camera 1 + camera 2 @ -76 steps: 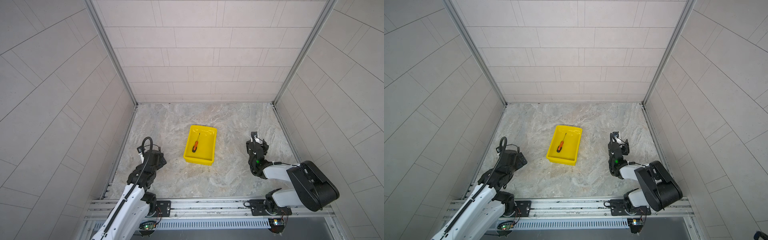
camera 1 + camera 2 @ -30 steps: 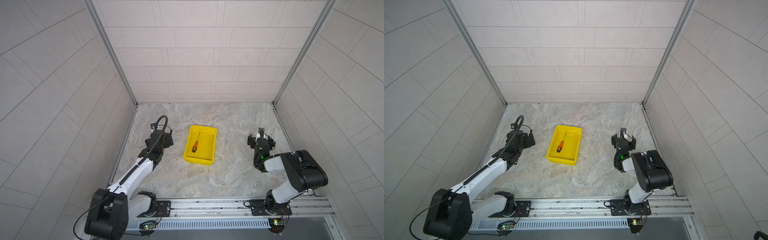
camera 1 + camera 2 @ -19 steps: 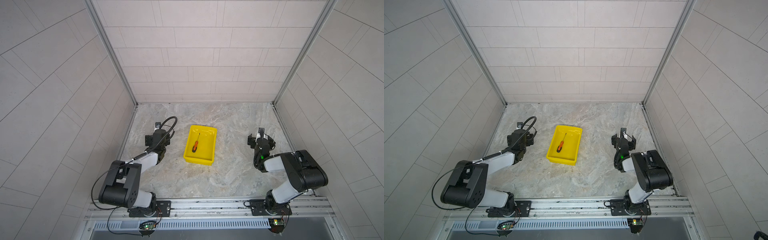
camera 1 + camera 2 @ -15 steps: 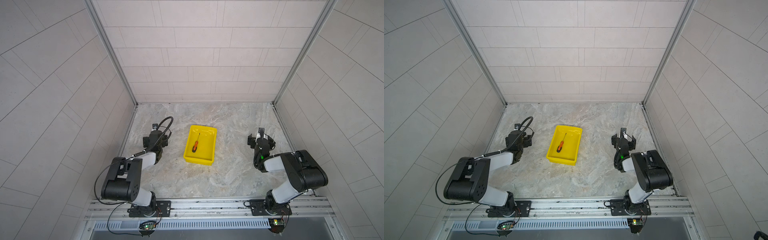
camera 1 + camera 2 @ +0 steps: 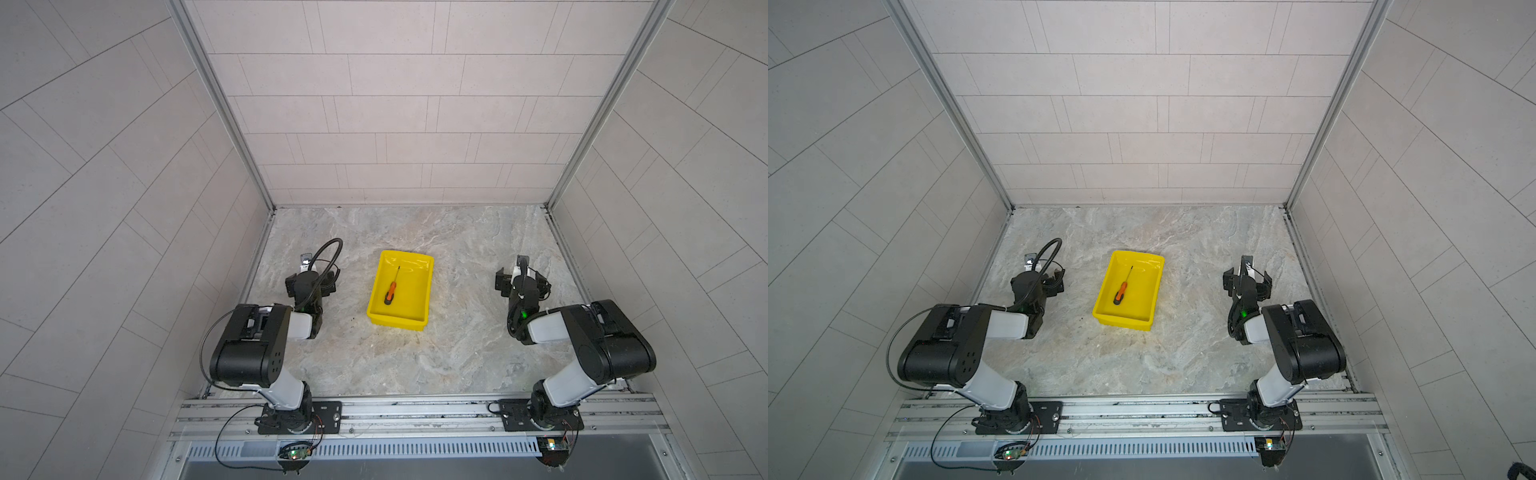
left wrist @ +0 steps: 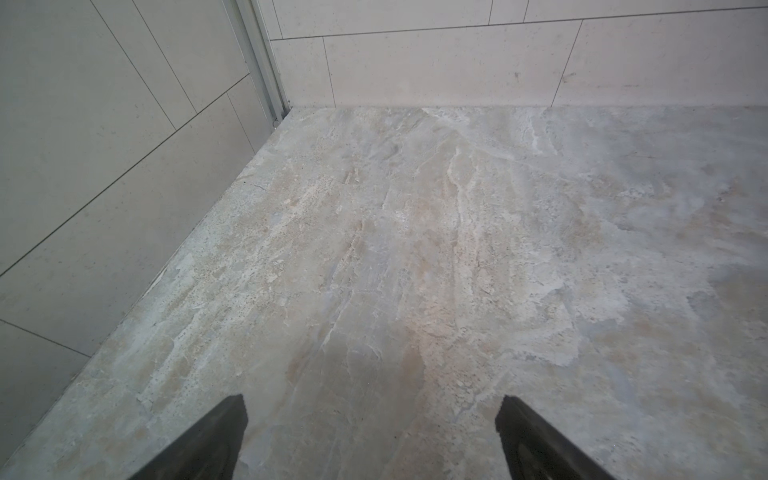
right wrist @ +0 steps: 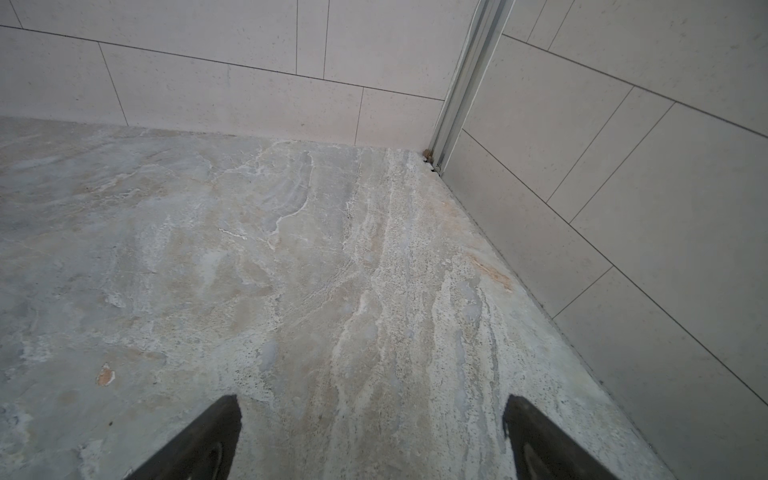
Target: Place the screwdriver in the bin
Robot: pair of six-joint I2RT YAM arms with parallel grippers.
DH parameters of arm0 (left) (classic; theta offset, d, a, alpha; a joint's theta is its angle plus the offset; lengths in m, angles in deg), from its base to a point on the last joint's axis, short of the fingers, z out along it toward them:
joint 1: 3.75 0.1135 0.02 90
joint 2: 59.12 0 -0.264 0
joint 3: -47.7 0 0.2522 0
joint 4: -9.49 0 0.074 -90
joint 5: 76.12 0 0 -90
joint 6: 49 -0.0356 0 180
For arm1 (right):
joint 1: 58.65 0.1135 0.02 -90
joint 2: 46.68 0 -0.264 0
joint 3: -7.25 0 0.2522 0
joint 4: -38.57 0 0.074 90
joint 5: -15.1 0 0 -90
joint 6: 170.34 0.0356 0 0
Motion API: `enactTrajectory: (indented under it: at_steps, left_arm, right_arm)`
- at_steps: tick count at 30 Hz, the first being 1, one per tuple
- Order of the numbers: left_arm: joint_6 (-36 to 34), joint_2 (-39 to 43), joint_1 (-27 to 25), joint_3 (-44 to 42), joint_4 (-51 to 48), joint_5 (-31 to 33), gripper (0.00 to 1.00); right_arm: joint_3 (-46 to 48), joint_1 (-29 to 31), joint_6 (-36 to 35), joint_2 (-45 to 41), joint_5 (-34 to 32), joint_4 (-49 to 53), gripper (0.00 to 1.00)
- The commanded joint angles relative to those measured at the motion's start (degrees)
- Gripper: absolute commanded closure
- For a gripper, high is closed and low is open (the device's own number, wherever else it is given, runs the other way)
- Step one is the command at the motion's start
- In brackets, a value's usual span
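Left arm (image 5: 249, 345): folded low. Left gripper (image 6: 372, 417) well left of the bin (image 5: 397, 326); jaws spread wide, holding nothing.
Right arm (image 5: 602, 345): folded low. Right gripper (image 7: 370, 413) well right of the bin; jaws spread wide, holding nothing.
Bin: contains one screwdriver (image 5: 390, 293), lying flat, shaft toward the bin's far wall.

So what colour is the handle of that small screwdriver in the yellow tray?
Orange, with a black end; the small slim screwdriver shows best in a top view.

Orange-handled screwdriver (image 5: 391, 292) lies inside yellow bin (image 5: 428, 286).
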Motion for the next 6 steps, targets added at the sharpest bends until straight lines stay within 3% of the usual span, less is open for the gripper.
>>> enactTrajectory:
  at_steps: [1, 6]
  left_arm:
    - [-0.62, -0.13, -0.21, -0.02, 3.02, -0.61, 0.00]
    - [-0.62, -0.12, -0.21, 0.02, 2.98, -0.74, 0.00]
  right_arm:
    - [-0.79, 0.15, -0.51, 0.60, -0.17, -0.19, 0.01]
    - [-0.65, 0.19, -0.42, 0.47, -0.17, -0.30, 0.01]
